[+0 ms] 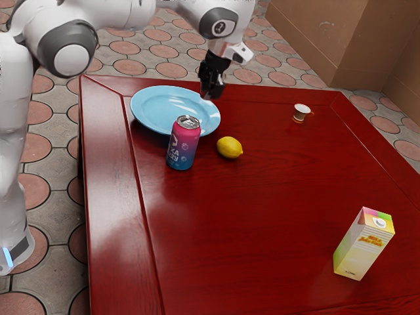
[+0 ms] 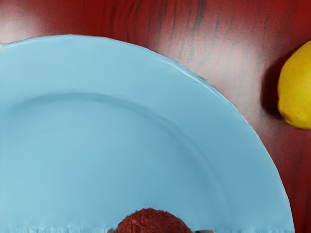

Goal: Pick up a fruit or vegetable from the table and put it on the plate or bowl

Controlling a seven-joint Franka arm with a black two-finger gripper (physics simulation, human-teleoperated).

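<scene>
The can is pink above and blue below, with white letters down its side that are too small to read. The carton, yellow and green with a pink top corner, carries print on its front that cannot be made out either. The cup shows no writing. The white arm comes in from the exterior view's upper left, bends at a grey joint and points its black tool straight down over the far rim of the blue plate. I cannot tell whether the tool is clenched or released. In the wrist view a red, bumpy fruit sits right under the hand, over the plate; whether it is grasped or resting on the plate cannot be told. The lemon lies on the red table, just off the plate's near rim and beside the can, which stands against the plate's front edge. The wrist view also has the lemon just beyond the plate's rim, on the bare table. The cup stands well apart toward the exterior view's right, and the carton is at the near right corner.
</scene>
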